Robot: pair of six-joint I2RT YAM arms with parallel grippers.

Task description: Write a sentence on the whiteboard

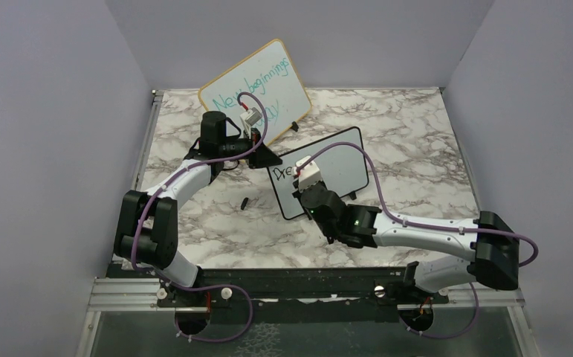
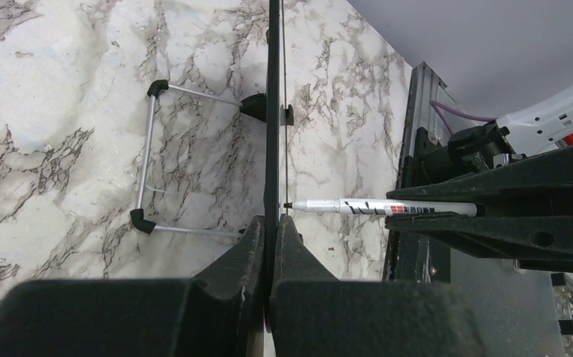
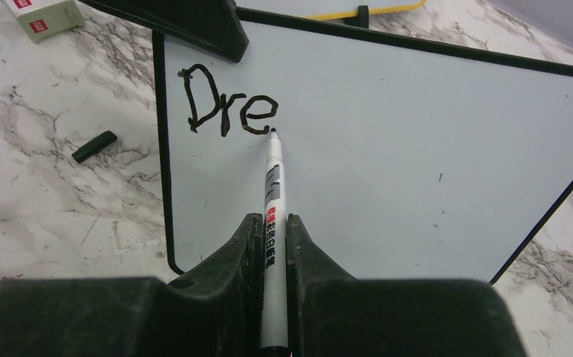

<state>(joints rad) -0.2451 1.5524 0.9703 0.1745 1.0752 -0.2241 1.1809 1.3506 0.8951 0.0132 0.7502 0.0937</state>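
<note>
Marker work is under way on the whiteboard point(image 3: 417, 149), which stands tilted on the marble table point(image 1: 417, 141), in the middle and in front of both arms. Its face is turned toward the right arm. The left pincer point(image 2: 273, 227) is clamped shut on the board's thin black frame at the upper left corner, its 2 fingers pressed on either side of the edge, which the left wrist view shows edge-on.

The right pincer point(image 3: 273, 223) is closed tight around a white marker point(image 3: 273, 186), gripping it partway down the barrel. The black tip touches the board just below and to the right of the last letter. The sentence point(image 3: 227, 108) so far shows 3 black letters, "Dre", near the board's upper left corner; the remaining surface is unmarked apart from a few tiny specks.

On the table to the left of the board lies a short black piece point(image 3: 94, 146), well apart from the frame. A small white box point(image 3: 45, 15) with a red label sits farther back on the left. Behind the whiteboard a larger wood-framed board point(image 1: 257, 82) with teal handwriting leans upright. A thin wire stand point(image 2: 149, 156) with black corner pieces rests on the table at the whiteboard's back.
</note>
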